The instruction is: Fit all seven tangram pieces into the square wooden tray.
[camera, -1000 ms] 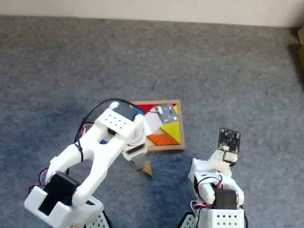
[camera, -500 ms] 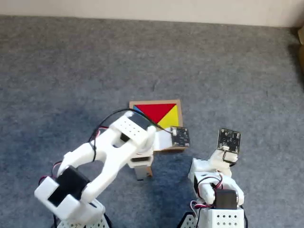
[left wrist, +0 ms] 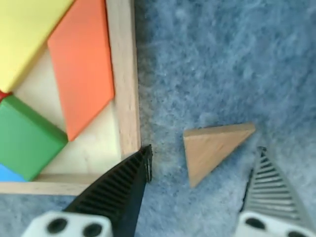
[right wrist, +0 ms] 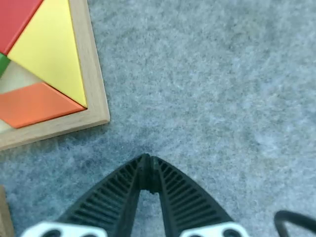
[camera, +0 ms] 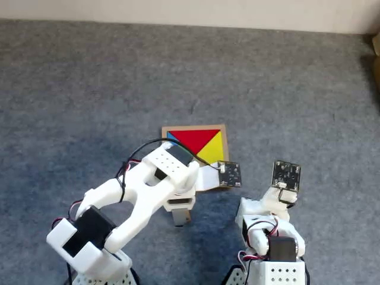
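**High view.** Left arm (camera: 136, 196): has swung off the square wooden tray (camera: 193, 127) toward the near side of the grey felt-covered table (camera: 89, 77) vs. 1 s ago. Tray's red triangle piece (camera: 193, 139) & yellow triangle piece (camera: 215, 145) now uncovered. Left end effector (camera: 180, 217): now low, just off tray's near rim. Right arm (camera: 270, 237): folded, no change.

**Left wrist view.** Left end effector (left wrist: 203, 150): wide open, straddling the plain wooden triangle piece (left wrist: 212, 148). Black finger (left wrist: 123, 187) just beside tray corner, pale finger (left wrist: 266, 182) on piece's other side; neither touches it. Piece lies flat on table, outside tray. In tray: orange parallelogram piece (left wrist: 81, 69), green square piece (left wrist: 27, 140), bare gap (left wrist: 94, 148) next to rim.

**Right wrist view.** Right end effector (right wrist: 146, 170): closed, empty, over bare table near tray rim (right wrist: 94, 74).

**Meaning (judged).** Shift reads as approach for a pick. One piece is loose and not yet gripped, w/ the gap waiting for it.
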